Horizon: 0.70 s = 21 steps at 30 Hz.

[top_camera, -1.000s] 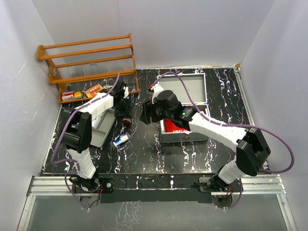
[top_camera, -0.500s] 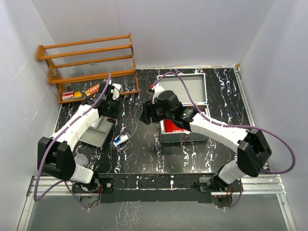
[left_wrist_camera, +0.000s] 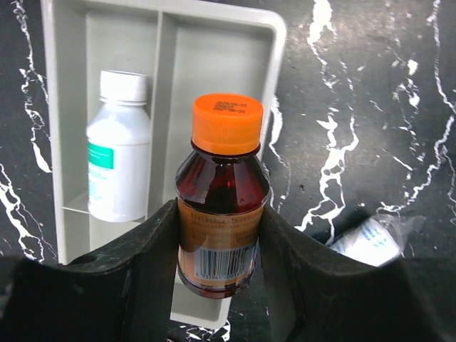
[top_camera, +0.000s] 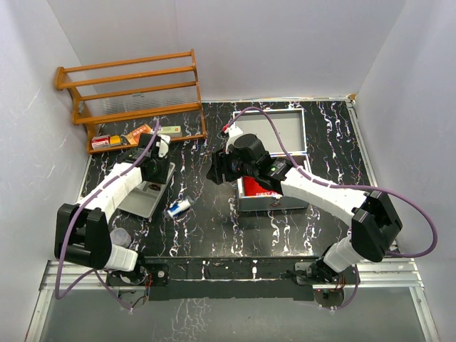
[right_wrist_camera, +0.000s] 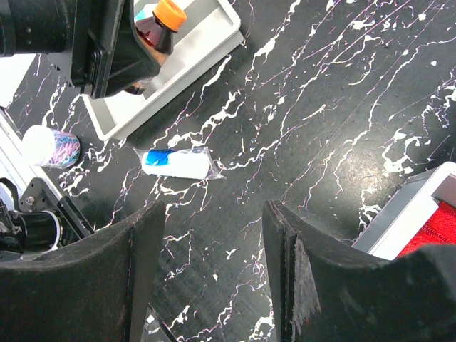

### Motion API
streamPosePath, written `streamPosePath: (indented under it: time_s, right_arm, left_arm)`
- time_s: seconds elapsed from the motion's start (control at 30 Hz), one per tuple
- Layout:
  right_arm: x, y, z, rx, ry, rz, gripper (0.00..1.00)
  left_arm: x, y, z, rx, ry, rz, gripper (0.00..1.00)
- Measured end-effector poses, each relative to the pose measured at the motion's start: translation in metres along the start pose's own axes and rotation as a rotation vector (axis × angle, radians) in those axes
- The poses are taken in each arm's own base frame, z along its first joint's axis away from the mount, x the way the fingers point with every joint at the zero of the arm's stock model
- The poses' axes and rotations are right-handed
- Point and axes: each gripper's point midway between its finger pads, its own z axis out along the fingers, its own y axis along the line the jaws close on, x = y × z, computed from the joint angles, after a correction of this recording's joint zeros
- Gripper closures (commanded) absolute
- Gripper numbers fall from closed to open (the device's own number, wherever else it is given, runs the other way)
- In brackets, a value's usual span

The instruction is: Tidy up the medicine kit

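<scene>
My left gripper (left_wrist_camera: 217, 246) is shut on a brown syrup bottle (left_wrist_camera: 222, 206) with an orange cap, held above the right compartment of a grey divided tray (left_wrist_camera: 274, 43). A white bottle (left_wrist_camera: 119, 157) with a green label lies in the tray's left compartment. In the top view the left gripper (top_camera: 152, 169) is over the tray (top_camera: 137, 201). A wrapped white-and-blue roll (right_wrist_camera: 174, 163) lies on the table, also seen in the top view (top_camera: 178, 207). My right gripper (right_wrist_camera: 214, 239) is open and empty above the table, beside the metal case (top_camera: 274, 128) holding a red first aid pouch (top_camera: 262, 189).
A wooden rack (top_camera: 128, 89) stands at the back left with small boxes (top_camera: 107, 141) on its bottom shelf. A small cup-like container (right_wrist_camera: 48, 146) sits near the front left edge by the arm bases. The black marble table (top_camera: 214, 228) spans the view.
My left gripper has drawn back from the table's middle to over the grey tray, carrying the brown bottle. The right arm has barely moved.
</scene>
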Motion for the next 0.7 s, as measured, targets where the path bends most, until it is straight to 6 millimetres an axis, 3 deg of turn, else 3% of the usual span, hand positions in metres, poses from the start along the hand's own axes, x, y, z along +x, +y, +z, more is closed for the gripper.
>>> streamPosePath:
  time_s: [0.27,0.53,0.7]
  right_arm:
    - [0.000,0.000,0.000,-0.002,0.001,0.003,0.46]
    - [0.002,0.000,0.000,-0.002,0.003,0.011,0.46]
    - [0.009,-0.003,0.001,0.006,0.019,0.017,0.46]
  left_arm:
    - [0.006,0.009,0.015,-0.017,0.041,-0.026,0.72]
    - [0.020,0.004,0.031,-0.009,0.129,-0.037,0.44]
    - [0.013,0.002,0.032,-0.007,0.138,-0.075,0.39]
